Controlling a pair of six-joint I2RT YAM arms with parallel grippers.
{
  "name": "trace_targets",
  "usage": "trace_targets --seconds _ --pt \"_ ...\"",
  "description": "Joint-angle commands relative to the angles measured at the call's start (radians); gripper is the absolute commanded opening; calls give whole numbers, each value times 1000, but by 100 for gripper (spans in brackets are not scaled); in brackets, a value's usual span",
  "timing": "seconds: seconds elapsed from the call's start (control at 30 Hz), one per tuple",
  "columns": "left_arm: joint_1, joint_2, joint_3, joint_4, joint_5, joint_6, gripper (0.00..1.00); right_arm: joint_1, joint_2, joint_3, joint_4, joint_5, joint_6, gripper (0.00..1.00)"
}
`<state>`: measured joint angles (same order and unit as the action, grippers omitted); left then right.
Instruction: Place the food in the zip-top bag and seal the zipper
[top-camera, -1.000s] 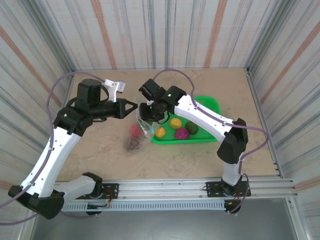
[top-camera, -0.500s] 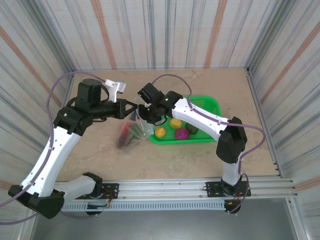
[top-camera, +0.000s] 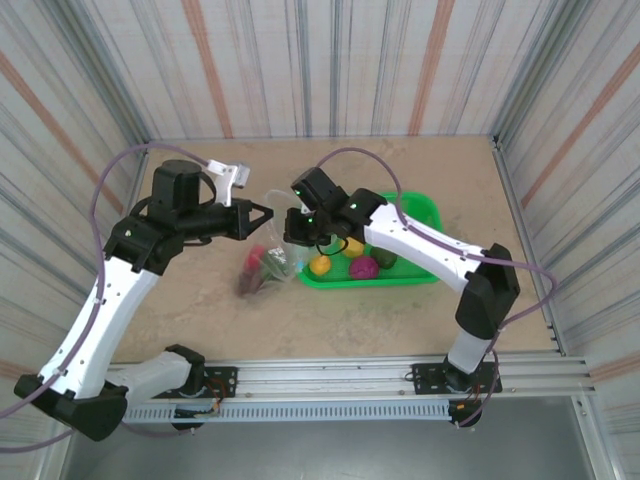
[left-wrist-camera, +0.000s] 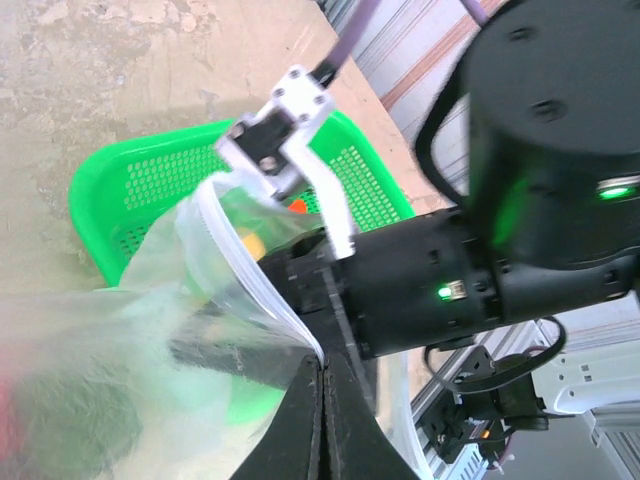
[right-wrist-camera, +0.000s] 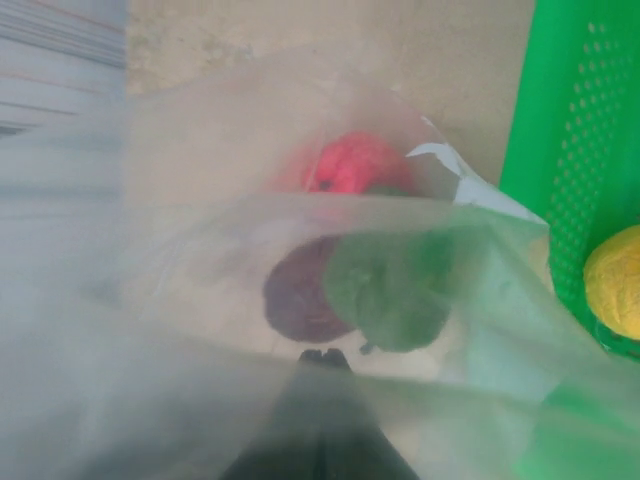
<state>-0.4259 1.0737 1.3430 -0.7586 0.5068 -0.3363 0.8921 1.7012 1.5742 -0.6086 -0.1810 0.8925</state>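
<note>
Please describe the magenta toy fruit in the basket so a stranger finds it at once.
Find the green mesh basket, right of centre on the table. Near its front rim the magenta toy fruit lies between an orange-yellow piece on its left and a dark green piece on its right; no other basket piece is magenta.

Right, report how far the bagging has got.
Done: three food pieces, red, maroon and green, sit inside the zip-top bag. In hand: left gripper pinches the bag's mouth and right gripper reaches inside the bag. Left: five pieces wait in the green basket, and the zipper is unsealed.
</note>
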Motion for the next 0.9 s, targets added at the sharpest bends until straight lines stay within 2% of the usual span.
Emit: trace_targets --seconds 0.0,0.07,0.27,0.4,0.5,0.6,0.67,0.73,0.77,0.83,0.87 --pt "-5 -24 -20 -11 -14 30 0 -14 -94 -41 112 -35 -44 0" --pt "-5 -30 -25 -13 -18 33 0 -22 -112 -16 102 -53 -77 0" --pt "-5 -38 -40 -16 -22 36 0 -38 -137 137 -126 53 -144 0" --pt "-5 -38 -45 -15 -24 37 0 -69 -205 95 -114 71 -161 0" --pt "-6 -44 -38 -22 -44 45 0 -122 -226 106 -189 52 -158 0" --pt "-5 -56 -23 -44 -90 63 0 -194 -281 42 -214 31 -181 0" --pt "-6 -68 -11 -67 -132 79 0 -235 -321 -9 -241 61 -199 0" --pt "-5 -78 -2 -89 -176 93 0 -260 -359 -63 -279 132 -232 7" --pt "-6 -83 3 -99 -190 101 0 -268 -372 -87 -294 157 -244 16" --pt "-5 -92 20 -119 -224 117 0 -290 -393 -144 -311 189 -261 43" --pt "-5 -95 29 -126 -237 123 0 -299 -398 -169 -314 196 -270 49"
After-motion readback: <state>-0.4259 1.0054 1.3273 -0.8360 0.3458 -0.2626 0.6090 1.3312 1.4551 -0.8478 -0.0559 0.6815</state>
